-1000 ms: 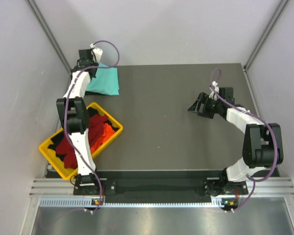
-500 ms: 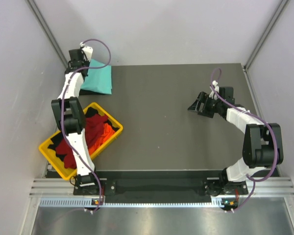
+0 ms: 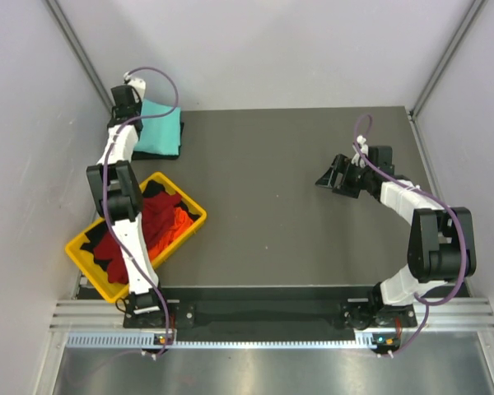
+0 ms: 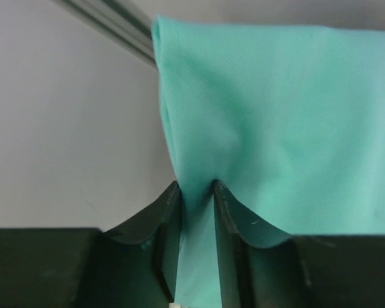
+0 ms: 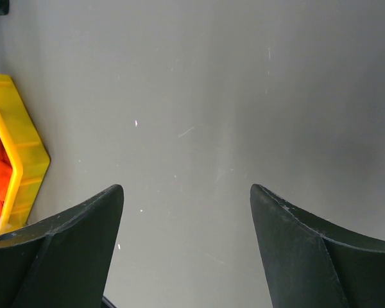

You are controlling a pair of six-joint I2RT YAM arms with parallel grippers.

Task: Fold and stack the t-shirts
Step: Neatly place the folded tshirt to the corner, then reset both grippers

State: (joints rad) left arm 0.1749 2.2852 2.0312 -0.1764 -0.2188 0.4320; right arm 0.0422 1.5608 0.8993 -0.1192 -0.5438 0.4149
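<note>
A folded mint-teal t-shirt (image 3: 160,125) lies at the far left corner of the dark table, on top of a black one whose edge (image 3: 158,153) shows below it. My left gripper (image 3: 128,107) is opening at the teal shirt's left edge; in the left wrist view the cloth (image 4: 289,122) runs up between the two fingers (image 4: 197,190). More shirts, red (image 3: 119,239), orange (image 3: 178,222) and black, lie heaped in the yellow tray (image 3: 89,271). My right gripper (image 3: 329,176) is open and empty over bare table (image 5: 187,186).
The yellow tray sits at the near left, beside my left arm; its corner shows in the right wrist view (image 5: 16,154). Grey walls with metal rails (image 3: 82,58) close in the table at left, back and right.
My left gripper has moved toward the far left corner, dragging the teal shirt with it. The right arm has not moved.
</note>
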